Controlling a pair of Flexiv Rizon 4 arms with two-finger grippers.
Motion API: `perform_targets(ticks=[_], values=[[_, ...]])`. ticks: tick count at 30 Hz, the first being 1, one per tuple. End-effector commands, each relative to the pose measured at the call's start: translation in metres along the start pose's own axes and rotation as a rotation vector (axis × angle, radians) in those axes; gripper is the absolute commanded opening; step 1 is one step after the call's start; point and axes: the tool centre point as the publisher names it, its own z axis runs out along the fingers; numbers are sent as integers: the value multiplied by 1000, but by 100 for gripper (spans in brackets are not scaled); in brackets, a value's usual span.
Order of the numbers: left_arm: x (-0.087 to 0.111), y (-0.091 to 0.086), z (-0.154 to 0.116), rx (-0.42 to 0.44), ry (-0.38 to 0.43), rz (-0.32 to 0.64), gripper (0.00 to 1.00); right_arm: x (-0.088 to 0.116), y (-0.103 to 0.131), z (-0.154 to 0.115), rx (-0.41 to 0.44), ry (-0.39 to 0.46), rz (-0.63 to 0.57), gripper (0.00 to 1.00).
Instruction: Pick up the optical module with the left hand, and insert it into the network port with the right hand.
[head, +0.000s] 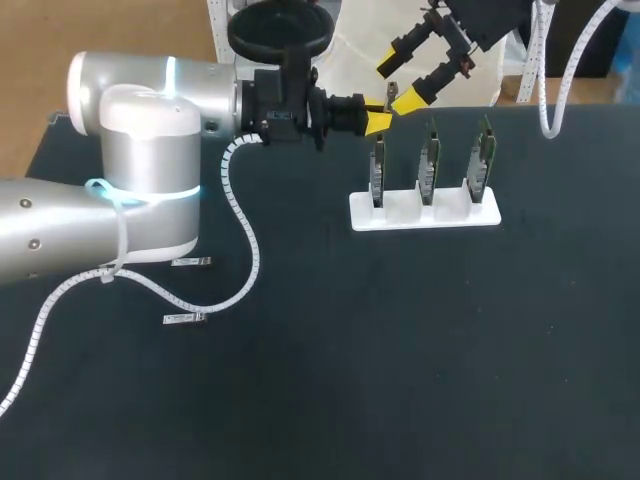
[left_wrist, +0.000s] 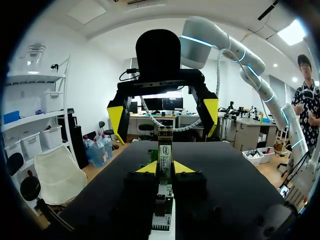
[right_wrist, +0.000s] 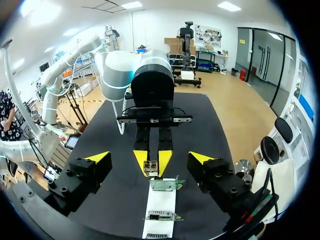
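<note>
Left wrist view: module (left_wrist: 165, 146) between fingers (left_wrist: 148, 168)

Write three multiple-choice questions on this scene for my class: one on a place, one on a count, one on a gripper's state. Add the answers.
1. Where is the optical module?
A) plugged into one of the circuit boards in the white rack
B) held in the left gripper
C) lying flat beside the rack

2. How many circuit boards stand upright in the white rack?
A) two
B) three
C) five

3. What state is the right gripper in?
A) open and empty
B) shut on the optical module
C) shut on a circuit board

Answers:
1 B: the left wrist view shows its yellow tips pressing the module from both sides.
2 B: the head view shows three in a row.
3 A: its fingers stand wide apart, touching nothing.
</note>
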Motion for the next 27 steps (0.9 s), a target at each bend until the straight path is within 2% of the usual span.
perform_targets(ticks=[1, 2, 3, 27], values=[[1, -2, 0, -7, -6, 4, 0, 0, -1, 0, -1, 0, 0, 100], [1, -2, 0, -7, -6, 4, 0, 0, -1, 0, 0, -1, 0, 75], [1, -2, 0, -7, -6, 4, 0, 1, -1, 0, 3, -1, -2, 0], [1, -2, 0, -7, -6, 4, 0, 5, 6, 1, 12, 5, -7, 0]])
